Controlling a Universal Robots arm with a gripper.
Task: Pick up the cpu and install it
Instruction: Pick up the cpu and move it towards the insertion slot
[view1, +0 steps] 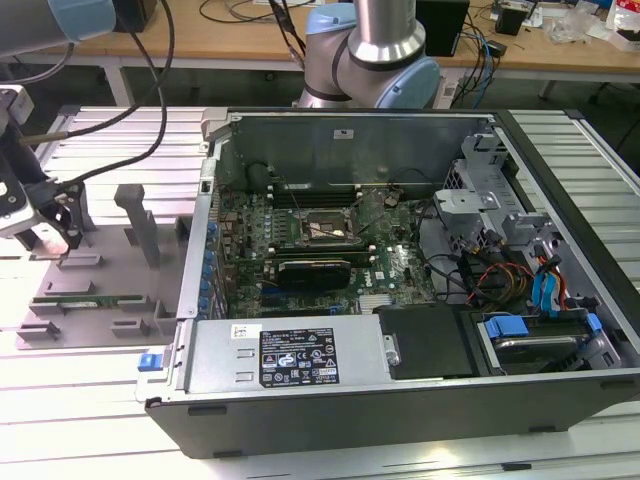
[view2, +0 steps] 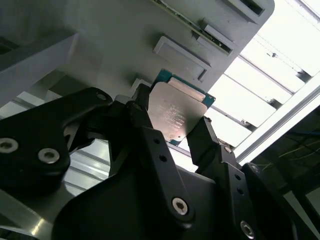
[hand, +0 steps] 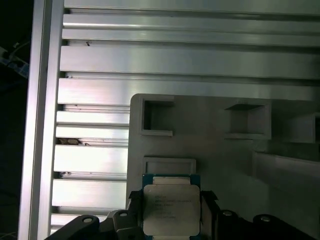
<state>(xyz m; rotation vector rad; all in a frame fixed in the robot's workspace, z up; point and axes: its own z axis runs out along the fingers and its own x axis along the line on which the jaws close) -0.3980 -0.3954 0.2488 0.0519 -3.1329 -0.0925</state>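
Observation:
The cpu (view2: 176, 111), a small square chip with a pale metal top and a green rim, sits between my two black fingers in both wrist views. My gripper (view2: 174, 119) is shut on the cpu (hand: 171, 210), one finger (hand: 208, 200) against each side. It hangs just over the grey fixture plate (hand: 210, 150); I cannot tell whether the chip still touches it. In the exterior view my gripper (view1: 57, 232) is at the exterior view's left, outside the open computer case (view1: 400, 390). The motherboard's dark socket (view1: 325, 228) lies inside the case.
The grey fixture plate (view1: 110, 290) carries upright posts (view1: 135, 215) and a long green strip (view1: 90, 298) beside my gripper. It lies on a ribbed aluminium table (view1: 90, 400). A long black card (view1: 315, 270) lies below the socket. The case wall (view1: 205, 230) stands between the plate and the motherboard.

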